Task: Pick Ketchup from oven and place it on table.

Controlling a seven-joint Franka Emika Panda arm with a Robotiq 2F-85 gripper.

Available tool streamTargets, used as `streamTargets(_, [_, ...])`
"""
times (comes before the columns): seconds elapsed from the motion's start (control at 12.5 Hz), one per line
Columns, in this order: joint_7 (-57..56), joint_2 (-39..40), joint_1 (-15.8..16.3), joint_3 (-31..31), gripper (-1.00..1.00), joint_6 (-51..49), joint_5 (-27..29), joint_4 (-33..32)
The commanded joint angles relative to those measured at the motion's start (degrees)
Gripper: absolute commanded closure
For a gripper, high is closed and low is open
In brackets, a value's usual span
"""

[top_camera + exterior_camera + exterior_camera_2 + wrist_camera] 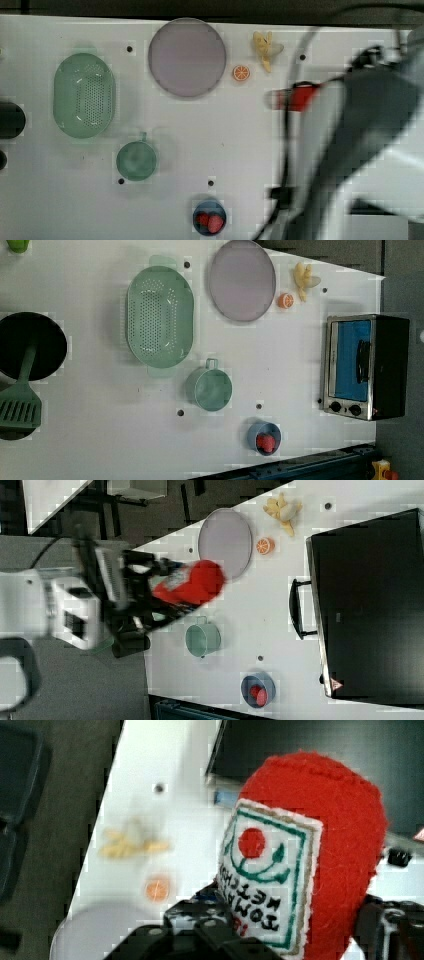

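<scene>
The ketchup (195, 586), a red plush bottle with a white-and-red label, hangs in the air over the table (270, 605), left of the oven (370, 610) in the right view. My gripper (172, 592) is shut on it, black fingers on either side. The wrist view shows the ketchup (325, 835) close up with its label facing the camera and the fingers (200, 930) clamped low on its body. In the top view the ketchup (300, 96) pokes out from under my arm, white cap toward the top view's left. The oven (365, 365) has its blue glass door shut.
On the table (225, 140) lie a pale purple plate (187, 57), a green colander (84, 95), a green mug (136, 160), a blue bowl of strawberries (209, 218), an orange slice (241, 73) and a banana (265, 49). A black pan (30, 347) with a green spatula sits at the left view's left.
</scene>
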Motion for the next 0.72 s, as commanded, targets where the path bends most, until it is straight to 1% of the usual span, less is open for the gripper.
streamTargets(0.08, [-1.11,2.22,3.49,7.02,-0.27,-3.75,1.35,0.04])
streamTargets(0.24, [-1.10,2.21,4.36,11.76,-0.27,-3.62,1.34,-2.43])
streamTargets(0.4, [-1.01,2.21,4.91,15.00,-0.27,-2.96,1.27,-6.66])
streamTargets(0.56, [-0.96,2.20,5.17,16.43,-0.27,-0.84,0.87,-12.04])
streamTargets(0.72, [-0.71,2.20,5.22,16.49,-0.27,4.52,-0.37,-18.12])
